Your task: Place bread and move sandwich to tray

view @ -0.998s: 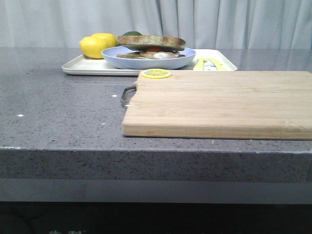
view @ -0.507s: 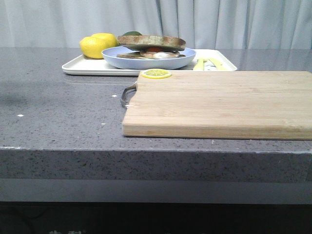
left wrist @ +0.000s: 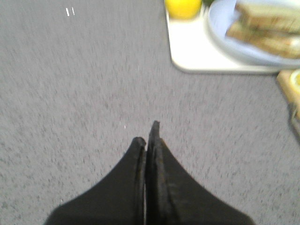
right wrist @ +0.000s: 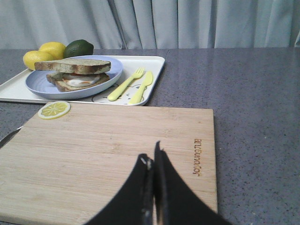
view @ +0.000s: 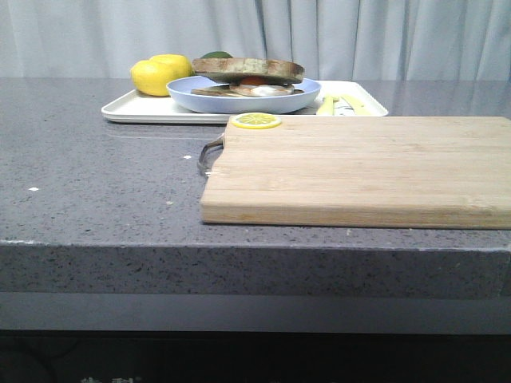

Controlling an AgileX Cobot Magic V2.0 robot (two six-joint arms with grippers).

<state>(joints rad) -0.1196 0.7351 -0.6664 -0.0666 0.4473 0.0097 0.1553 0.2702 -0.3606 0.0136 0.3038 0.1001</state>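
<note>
The sandwich point(view: 257, 86) lies in a round pale blue plate point(view: 200, 97) on the white tray point(view: 128, 108) at the back of the counter. Its top is a plain bread slice point(view: 248, 67) over a toast with egg. The right wrist view shows the sandwich point(right wrist: 75, 78), bread point(right wrist: 72, 65) and tray point(right wrist: 155, 63). My right gripper point(right wrist: 151, 154) is shut and empty over the wooden cutting board point(right wrist: 108, 140). My left gripper point(left wrist: 149, 133) is shut and empty over bare grey counter, short of the tray's corner point(left wrist: 187, 51). Neither gripper shows in the front view.
The cutting board point(view: 359, 167) lies in front of the tray, with a lemon slice point(view: 256, 120) at its far left corner. Two lemons point(view: 156, 76) and a dark avocado point(right wrist: 78, 48) sit on the tray's left end. A yellow fork point(right wrist: 125, 84) and knife point(right wrist: 142, 86) lie on its right end.
A faint shadow showed on the counter at the left half a second ago and is gone. The objects have not moved.
</note>
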